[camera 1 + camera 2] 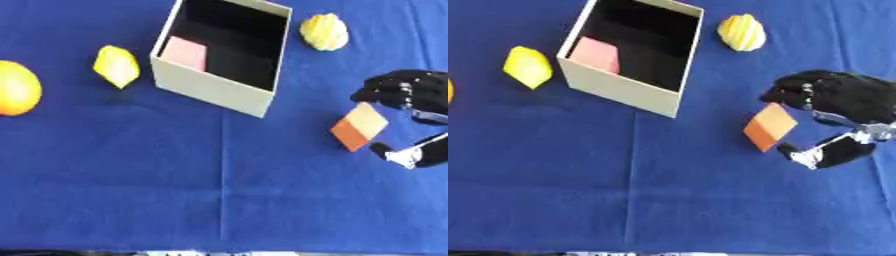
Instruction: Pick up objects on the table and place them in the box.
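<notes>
The right hand (833, 100) was open around an orange block (770, 126), between curled fingers and thumb, right of the open cream box (210, 89). A pink block (185, 53) lay inside the box. The left hand was not visible.

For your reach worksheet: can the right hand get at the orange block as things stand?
Probably yes: the right hand is already at the orange block, fingers and thumb on either side, nothing between them.

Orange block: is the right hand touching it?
Not clearly touching yet. The right eye view shows the right hand open around the orange block, fingers above, thumb below.
</notes>
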### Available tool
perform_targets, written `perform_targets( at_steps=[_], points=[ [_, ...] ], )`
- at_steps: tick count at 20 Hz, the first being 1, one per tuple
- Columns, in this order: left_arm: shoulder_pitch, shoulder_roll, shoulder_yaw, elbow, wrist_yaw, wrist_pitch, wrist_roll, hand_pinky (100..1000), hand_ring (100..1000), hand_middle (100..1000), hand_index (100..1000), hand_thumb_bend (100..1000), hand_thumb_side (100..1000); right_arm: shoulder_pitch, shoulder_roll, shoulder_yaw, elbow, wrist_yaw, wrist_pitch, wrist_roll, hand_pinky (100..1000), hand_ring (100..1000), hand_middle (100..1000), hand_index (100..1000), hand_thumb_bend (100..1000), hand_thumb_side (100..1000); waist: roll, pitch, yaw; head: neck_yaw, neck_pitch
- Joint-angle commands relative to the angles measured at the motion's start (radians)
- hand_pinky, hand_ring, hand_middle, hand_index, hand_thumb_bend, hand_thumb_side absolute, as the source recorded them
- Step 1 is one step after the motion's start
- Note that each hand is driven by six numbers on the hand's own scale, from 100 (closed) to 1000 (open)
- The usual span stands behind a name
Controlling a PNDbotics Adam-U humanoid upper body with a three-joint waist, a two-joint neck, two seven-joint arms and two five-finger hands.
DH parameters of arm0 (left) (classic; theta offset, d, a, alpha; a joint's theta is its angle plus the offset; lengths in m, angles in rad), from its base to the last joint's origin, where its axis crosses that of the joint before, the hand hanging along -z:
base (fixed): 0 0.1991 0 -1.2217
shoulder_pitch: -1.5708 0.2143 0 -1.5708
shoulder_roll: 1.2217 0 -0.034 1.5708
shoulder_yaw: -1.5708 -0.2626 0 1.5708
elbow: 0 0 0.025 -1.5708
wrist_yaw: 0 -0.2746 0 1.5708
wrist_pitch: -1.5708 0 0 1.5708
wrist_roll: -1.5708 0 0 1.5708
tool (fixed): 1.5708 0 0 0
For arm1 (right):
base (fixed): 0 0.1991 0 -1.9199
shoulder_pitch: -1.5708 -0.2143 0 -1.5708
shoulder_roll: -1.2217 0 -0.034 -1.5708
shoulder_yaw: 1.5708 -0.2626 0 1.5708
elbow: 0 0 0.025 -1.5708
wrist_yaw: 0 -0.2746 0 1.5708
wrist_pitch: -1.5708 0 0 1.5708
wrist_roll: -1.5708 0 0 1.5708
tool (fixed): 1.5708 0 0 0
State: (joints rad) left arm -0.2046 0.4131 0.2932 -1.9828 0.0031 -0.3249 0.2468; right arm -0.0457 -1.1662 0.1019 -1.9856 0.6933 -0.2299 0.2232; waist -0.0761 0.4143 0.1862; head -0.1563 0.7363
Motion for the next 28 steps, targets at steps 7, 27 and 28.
perform_targets(
  at_steps=[7,27,28],
  points=[
    [-0.011,0.01,0.002,-0.017,0.006,0.004,-0.009,872,770,767,878,100,530,-0.017,-0.048,-0.008,-0.014,0.017,0.023,0.012,939,971,899,1000,244,666,0.002,-0.014,0.006,-0.009,-0.016],
    [-0.017,0.002,0.001,-0.017,0.014,0.011,-0.02,874,772,769,879,100,538,-0.03,-0.061,0.003,-0.014,0.007,0.047,0.06,935,969,893,970,100,586,0.0,-0.005,0.01,-0.018,-0.021],
    [-0.017,0.002,0.0,-0.017,0.014,0.011,-0.02,874,772,769,879,100,540,-0.033,-0.061,0.005,-0.014,0.006,0.047,0.065,933,966,880,957,100,582,-0.001,-0.005,0.011,-0.019,-0.021]
  ],
)
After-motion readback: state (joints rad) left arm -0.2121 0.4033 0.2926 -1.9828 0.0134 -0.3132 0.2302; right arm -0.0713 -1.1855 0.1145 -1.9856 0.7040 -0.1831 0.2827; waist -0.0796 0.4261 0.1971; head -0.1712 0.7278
